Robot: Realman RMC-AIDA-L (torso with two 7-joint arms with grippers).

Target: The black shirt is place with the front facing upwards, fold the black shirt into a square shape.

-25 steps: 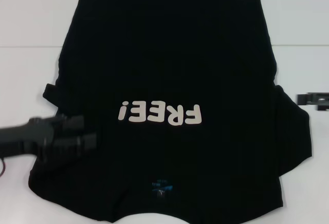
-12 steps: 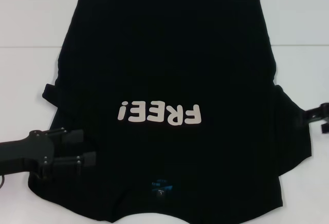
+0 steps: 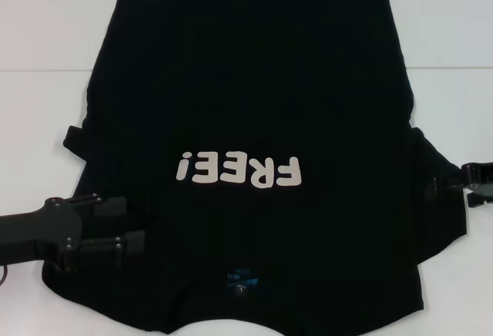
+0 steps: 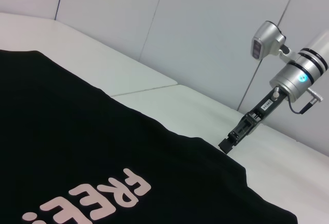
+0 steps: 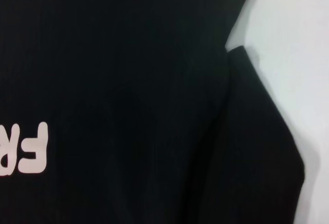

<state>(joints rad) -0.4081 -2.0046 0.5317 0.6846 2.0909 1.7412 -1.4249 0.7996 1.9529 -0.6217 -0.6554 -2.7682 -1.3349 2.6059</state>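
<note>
The black shirt (image 3: 246, 82) lies flat on the white table (image 3: 46, 28), front up, collar toward me. Its off-white "FREE!" letters (image 3: 239, 172) read upside down and the blue neck label (image 3: 243, 282) sits near the front edge. My left gripper (image 3: 127, 224) hovers over the left sleeve, open, its two fingers (image 3: 115, 206) apart. At the right sleeve (image 3: 439, 213), my right gripper (image 3: 466, 178) reaches the cloth's outer edge. From the left wrist view, the right gripper (image 4: 227, 145) touches down at the shirt's edge (image 4: 236, 165). The right wrist view shows the right sleeve (image 5: 257, 157) and part of the letters (image 5: 25, 149).
Bare white table surrounds the shirt on the left, right and far sides. A seam in the tabletop (image 3: 38, 70) runs across behind the shirt. White wall panels (image 4: 205, 29) stand beyond the table.
My left gripper has barely moved over the left sleeve. My right gripper has come down and inward from the right until it meets the right sleeve's edge.
</note>
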